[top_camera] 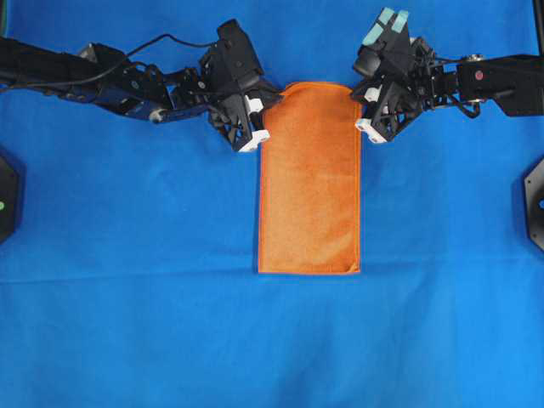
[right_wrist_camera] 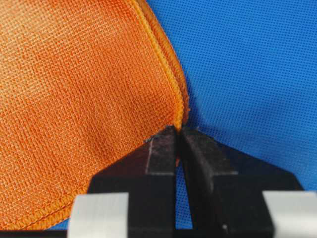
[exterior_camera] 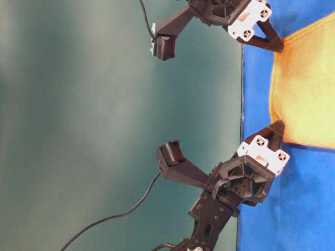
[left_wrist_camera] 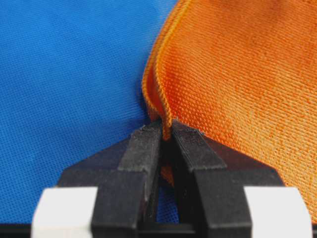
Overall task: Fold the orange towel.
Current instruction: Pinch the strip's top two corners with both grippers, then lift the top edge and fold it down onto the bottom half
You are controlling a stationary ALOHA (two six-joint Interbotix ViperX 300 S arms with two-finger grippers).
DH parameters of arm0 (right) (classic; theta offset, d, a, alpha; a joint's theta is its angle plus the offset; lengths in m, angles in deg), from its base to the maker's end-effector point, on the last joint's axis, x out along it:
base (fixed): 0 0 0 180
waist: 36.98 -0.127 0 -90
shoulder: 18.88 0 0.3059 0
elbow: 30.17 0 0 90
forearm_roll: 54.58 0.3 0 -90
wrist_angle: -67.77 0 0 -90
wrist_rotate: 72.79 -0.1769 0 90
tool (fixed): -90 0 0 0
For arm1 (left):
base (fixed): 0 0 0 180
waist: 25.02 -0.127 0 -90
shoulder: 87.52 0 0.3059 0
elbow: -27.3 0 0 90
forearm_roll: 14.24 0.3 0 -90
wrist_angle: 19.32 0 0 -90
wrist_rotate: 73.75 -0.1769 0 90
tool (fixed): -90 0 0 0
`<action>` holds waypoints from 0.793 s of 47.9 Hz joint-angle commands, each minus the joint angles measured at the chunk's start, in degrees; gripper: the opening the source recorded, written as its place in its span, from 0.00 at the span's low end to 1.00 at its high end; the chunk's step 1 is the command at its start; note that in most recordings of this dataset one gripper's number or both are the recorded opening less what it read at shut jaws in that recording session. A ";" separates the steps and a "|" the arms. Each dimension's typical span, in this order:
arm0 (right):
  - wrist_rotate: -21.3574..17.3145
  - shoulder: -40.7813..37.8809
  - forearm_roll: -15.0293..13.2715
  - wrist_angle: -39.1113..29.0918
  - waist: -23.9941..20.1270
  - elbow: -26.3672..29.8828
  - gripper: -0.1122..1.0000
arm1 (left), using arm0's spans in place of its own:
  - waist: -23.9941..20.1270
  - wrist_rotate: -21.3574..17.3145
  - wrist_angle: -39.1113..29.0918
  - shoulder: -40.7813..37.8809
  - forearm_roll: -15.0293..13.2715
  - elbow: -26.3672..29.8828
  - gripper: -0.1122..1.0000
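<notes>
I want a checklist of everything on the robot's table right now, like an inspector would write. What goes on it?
Surface: blue cloth covers the whole table, flat.
Job's things: orange towel, already folded into a long strip, two layered edges showing at both far corners.
Clutter: nothing seen.
End effectors: left end effector shut on one far corner of the towel; right end effector shut on the other far corner.
Cables: black cable looping over the left arm; another black cable hanging behind an arm in the table-level view.
Surroundings: plain dark green backdrop; black fixtures at both table edges.
</notes>
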 commanded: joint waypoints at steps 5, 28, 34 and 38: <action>-0.18 3.43 0.09 -2.02 -0.18 1.05 0.14 | -0.09 -0.35 -0.53 3.78 0.09 -0.35 0.12; 0.00 9.67 -0.35 -6.50 0.26 1.14 0.14 | -2.72 -5.36 -1.93 8.00 0.09 -0.26 0.12; -0.53 11.25 -0.26 -6.77 -0.26 0.70 0.14 | -2.20 -5.63 -3.52 9.67 0.09 -0.79 0.12; -0.79 13.10 0.00 -7.21 -1.32 0.18 0.14 | -1.41 -5.71 -4.57 11.60 0.09 -1.23 0.12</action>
